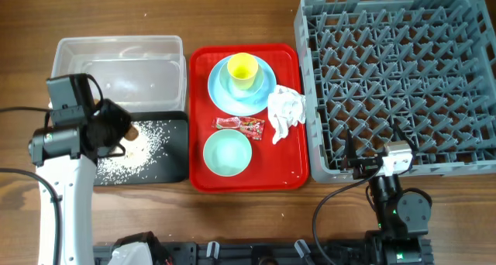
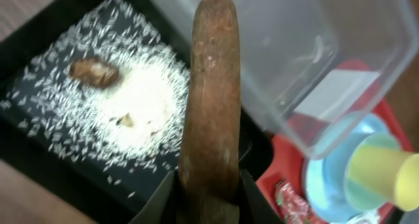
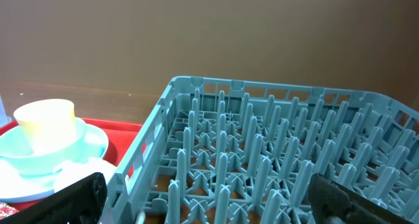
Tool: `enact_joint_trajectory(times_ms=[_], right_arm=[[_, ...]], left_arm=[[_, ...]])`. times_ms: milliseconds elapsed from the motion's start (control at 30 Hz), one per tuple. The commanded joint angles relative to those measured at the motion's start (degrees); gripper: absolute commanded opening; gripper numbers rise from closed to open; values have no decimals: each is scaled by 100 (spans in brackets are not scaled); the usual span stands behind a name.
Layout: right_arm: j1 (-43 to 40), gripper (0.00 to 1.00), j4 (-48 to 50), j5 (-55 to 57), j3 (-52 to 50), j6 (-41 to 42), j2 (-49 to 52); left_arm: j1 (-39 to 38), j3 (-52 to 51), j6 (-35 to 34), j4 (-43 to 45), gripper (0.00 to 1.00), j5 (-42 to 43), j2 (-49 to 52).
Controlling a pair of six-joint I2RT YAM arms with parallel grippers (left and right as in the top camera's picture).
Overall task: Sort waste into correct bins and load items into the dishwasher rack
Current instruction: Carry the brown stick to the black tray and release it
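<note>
My left gripper is shut on the brown carrot-shaped food piece and holds it over the black tray. Loose rice and a small brown scrap lie in that tray. The clear tub stands behind it. On the red tray the yellow cup stands in a bowl on the light blue plate. Beside them lie the white napkin, the red wrapper and a mint-green bowl. My right gripper is open and empty at the front left corner of the grey rack.
The tub's wall is close to the right of the held piece. The rack's upright pegs fill the space before my right fingers. The red tray lies between the bins and the rack. Bare wooden table shows at the back.
</note>
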Motion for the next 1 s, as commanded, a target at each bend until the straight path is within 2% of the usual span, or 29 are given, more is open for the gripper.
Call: enact_joint_trajectory(times_ms=[0,167,500,567,667,767,867,967], right_arm=[[-13,100,15,33,-7,-28,-26],[-13,100,15,33,-7,-28,-26],[-13,100,15,33,-7,-28,-26],[-15,100,15,33,-7,-28,-26],[-13,100,13,33,-7,-26,-26],[-13,100,15,33,-7,-28,-26],[-13,100,13,33,-7,-28,-26],[-13,100,13,33,-7,-28,-26]], left_arm=[[20,-728,-177,140,4,28,-4],[20,-1818,-955,1178,6,28,-2],[20,-2302,-1432,1976,11,-299,243],[20,-2343,-1427,2076,19,-354,249],[20,-2334,-1425,2234,42,-400,240],[20,-2302,-1394,2264,57,-398,116],[20,-2245,-1305,2258,57,-369,-166],[20,-1974,-938,2173,56,219,-590]])
